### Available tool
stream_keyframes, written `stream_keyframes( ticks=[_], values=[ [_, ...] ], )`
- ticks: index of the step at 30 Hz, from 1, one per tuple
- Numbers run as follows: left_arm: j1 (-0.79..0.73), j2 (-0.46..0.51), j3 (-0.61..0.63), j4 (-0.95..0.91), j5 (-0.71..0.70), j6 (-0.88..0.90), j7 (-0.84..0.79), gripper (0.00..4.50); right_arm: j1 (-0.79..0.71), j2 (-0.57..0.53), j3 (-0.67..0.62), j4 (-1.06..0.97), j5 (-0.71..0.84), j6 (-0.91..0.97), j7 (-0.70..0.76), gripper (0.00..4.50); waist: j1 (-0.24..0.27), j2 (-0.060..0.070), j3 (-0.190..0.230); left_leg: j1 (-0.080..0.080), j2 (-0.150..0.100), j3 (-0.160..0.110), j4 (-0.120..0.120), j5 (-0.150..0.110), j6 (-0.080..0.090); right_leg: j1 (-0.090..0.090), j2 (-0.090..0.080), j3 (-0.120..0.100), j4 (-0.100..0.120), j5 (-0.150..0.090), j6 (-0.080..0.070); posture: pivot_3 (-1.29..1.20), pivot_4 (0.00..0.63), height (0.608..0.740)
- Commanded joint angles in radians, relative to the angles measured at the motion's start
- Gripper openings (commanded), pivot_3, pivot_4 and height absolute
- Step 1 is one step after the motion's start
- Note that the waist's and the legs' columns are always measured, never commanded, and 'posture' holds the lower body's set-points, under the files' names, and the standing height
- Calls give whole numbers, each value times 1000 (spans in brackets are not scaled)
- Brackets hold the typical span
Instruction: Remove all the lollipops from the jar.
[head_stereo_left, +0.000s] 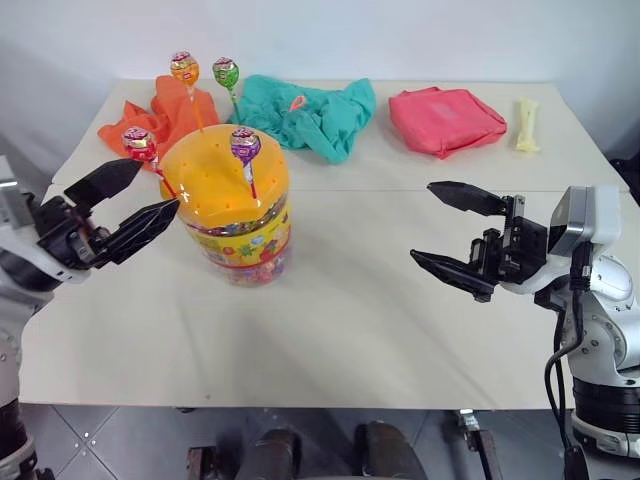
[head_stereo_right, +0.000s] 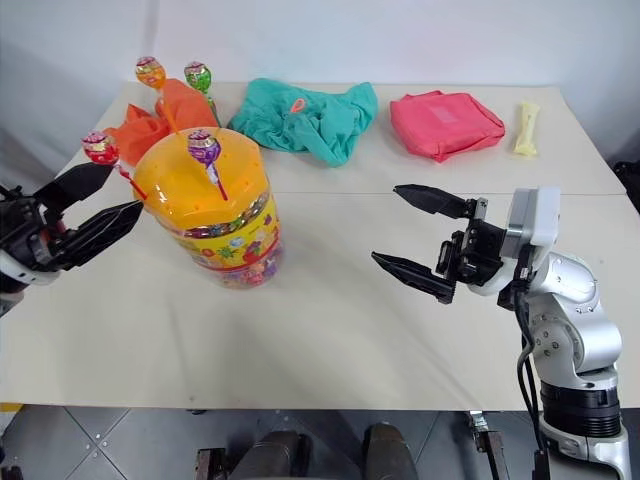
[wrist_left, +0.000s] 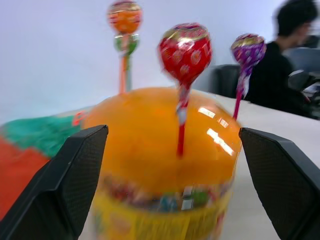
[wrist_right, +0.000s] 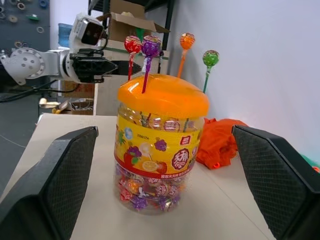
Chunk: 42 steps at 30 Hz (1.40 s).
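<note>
The jar (head_stereo_left: 230, 215), a clear tub with a domed orange lid and a yellow-red label, stands on the left half of the table. Four lollipops stick up from holes in its lid: red (head_stereo_left: 139, 143), purple (head_stereo_left: 245, 145), orange (head_stereo_left: 184, 68) and green (head_stereo_left: 226, 72). My left gripper (head_stereo_left: 157, 187) is open just left of the jar, its fingers level with the lid and close under the red lollipop (wrist_left: 185, 50). To the right of the jar and well apart from it, my right gripper (head_stereo_left: 423, 222) is open and empty, pointing at the jar (wrist_right: 160, 150).
An orange cloth (head_stereo_left: 160, 115), a teal cloth (head_stereo_left: 310, 115), a pink-red cloth (head_stereo_left: 445, 120) and a pale yellow item (head_stereo_left: 527, 125) lie along the far side of the table (head_stereo_left: 350, 320). A person (wrist_left: 295, 50) sits beyond the table.
</note>
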Motion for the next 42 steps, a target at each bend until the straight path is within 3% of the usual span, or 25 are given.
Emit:
stream_keyframes(
  ticks=[1, 11, 14, 15, 19, 23, 27, 30, 34, 36, 42],
  values=[
    [-39, 4, -13, 12, -2, 6, -3, 4056, -5, 9, -11, -28, 11, -9, -13, 4500, -6, 0, 0, 0, 0, 0, 0, 0, 0, 0, 0, 0, 0, 0, 0, 0, 150, 740],
    [-83, 10, -33, 22, -10, 42, -11, 1119, -8, 18, -5, -41, 7, -4, -42, 4500, -2, 0, 0, 0, -1, 0, 1, 0, 0, -1, 0, 1, 1, 0, 0, 0, 150, 740],
    [-126, -12, -11, 23, -70, 72, 45, 151, -12, 18, -5, -42, 11, -2, -48, 4500, 0, 0, 0, -1, -1, -1, 2, 0, 0, -1, 0, 1, 1, 0, 0, 0, 150, 740],
    [-146, -29, 5, 26, -107, 85, 81, 39, -14, 20, -5, -41, 14, 0, -50, 4500, 1, 0, 0, -1, -1, -1, 2, 0, 0, -1, 0, 1, 1, 0, 0, 0, 150, 740],
    [-215, -56, 130, 81, -349, 169, 272, 39, -50, 36, 6, -10, 22, 3, -47, 4500, -1, -1, 0, -2, -2, -2, 4, 0, 0, -1, -1, 1, 3, 0, 0, 0, 150, 740],
    [-126, -14, 267, 151, -396, 219, 362, 39, -85, 51, 26, 29, 9, -1, -17, 4500, -12, 0, 0, 0, -2, -3, 2, 0, 0, -4, 0, 1, 5, 0, 0, 0, 150, 740],
    [255, 91, 367, 237, -222, 341, 333, 39, -98, 46, 51, 62, -24, -30, 44, 4500, -31, 0, 0, 0, -3, -2, -1, 0, -1, -12, 0, 3, 8, 0, 0, 0, 150, 740],
    [428, 95, 369, 257, -125, 342, 317, 39, -99, 43, 60, 91, -45, -48, 83, 4500, -31, -1, 0, 5, -7, -4, -12, -1, -1, -14, -2, 6, 7, 0, 0, 0, 150, 740],
    [671, 74, 226, 212, 47, 364, 269, 39, -85, 13, 87, 135, -91, -70, 175, 4500, -11, -3, 0, 4, -8, -8, -10, -1, -1, -12, -3, 7, 4, 0, -1, 0, 150, 740],
    [681, 43, 211, 210, 80, 350, 296, 39, -85, 6, 91, 145, -96, -74, 194, 4500, 1, -2, 0, 5, -12, -8, -10, 0, 0, -12, -5, 10, 2, 0, -1, 0, 150, 740],
    [628, 6, 229, 156, 93, 335, 293, 1558, -86, -4, 66, 135, -76, -53, 200, 4500, 25, -3, 0, 3, -12, -9, -5, 0, 0, -12, -5, 10, 2, 0, -1, 0, 150, 740]
  ],
)
